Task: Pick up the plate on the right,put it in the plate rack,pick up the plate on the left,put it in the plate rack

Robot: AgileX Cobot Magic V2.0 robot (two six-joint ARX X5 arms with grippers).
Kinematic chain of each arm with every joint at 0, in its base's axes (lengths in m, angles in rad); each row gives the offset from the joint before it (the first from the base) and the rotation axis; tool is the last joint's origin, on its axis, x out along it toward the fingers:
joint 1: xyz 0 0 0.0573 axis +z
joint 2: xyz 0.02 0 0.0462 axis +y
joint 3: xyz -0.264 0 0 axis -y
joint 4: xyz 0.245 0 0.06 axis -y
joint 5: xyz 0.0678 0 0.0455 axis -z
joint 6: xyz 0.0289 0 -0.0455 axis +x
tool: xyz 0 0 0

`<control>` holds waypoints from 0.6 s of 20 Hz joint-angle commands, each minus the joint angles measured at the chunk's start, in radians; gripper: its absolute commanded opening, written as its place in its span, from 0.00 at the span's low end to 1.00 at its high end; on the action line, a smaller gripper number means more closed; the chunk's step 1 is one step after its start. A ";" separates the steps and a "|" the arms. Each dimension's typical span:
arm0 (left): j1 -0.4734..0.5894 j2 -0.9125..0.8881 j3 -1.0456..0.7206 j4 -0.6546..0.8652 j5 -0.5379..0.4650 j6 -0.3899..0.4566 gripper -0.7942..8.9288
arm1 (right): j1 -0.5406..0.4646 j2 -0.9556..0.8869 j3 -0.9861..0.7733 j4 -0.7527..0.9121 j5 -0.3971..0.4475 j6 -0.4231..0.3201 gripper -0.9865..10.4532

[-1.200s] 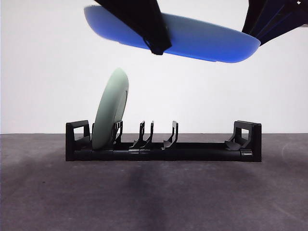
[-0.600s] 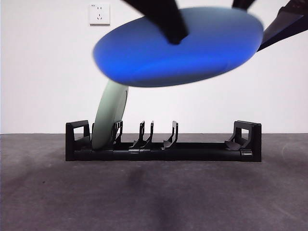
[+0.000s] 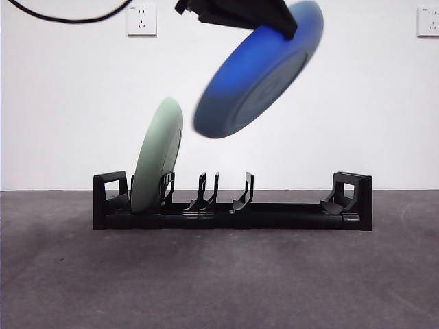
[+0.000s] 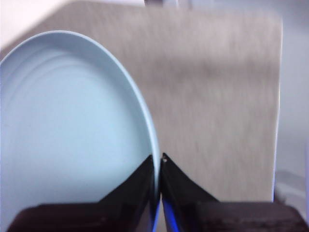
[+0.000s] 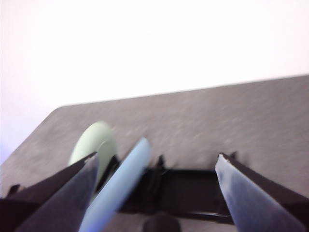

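Currently, taking the plate rack (image 3: 233, 205) as the landmark:

- Plate rack: long, low, black, flat on the dark table (image 3: 219, 274). In the right wrist view it is blurred and partly hidden.
- Green plate (image 3: 158, 156): stands on edge in the slot next to one looped end of the rack, leaning slightly; its foot is visible beside the prongs.
- Blue plate (image 3: 257, 72): in the air above the rack's middle, steeply tilted, clear of the rack and of the green plate; its lower rim is motion-blurred.
- Left gripper (image 4: 158, 166): above the rack, jaws clamped on the blue plate's rim; in the front view it is cut off by the top edge.
- Right gripper (image 5: 154, 169): jaws spread wide, holding nothing, looking down on the rack; not identifiable in the front view.
- Wall sockets (image 3: 141, 18): on the white wall behind the rack; one is cut by the frame edge.
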 commanded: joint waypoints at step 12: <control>0.214 0.234 -0.004 0.638 0.180 -0.586 0.07 | 0.000 -0.027 0.001 -0.087 0.111 -0.054 0.44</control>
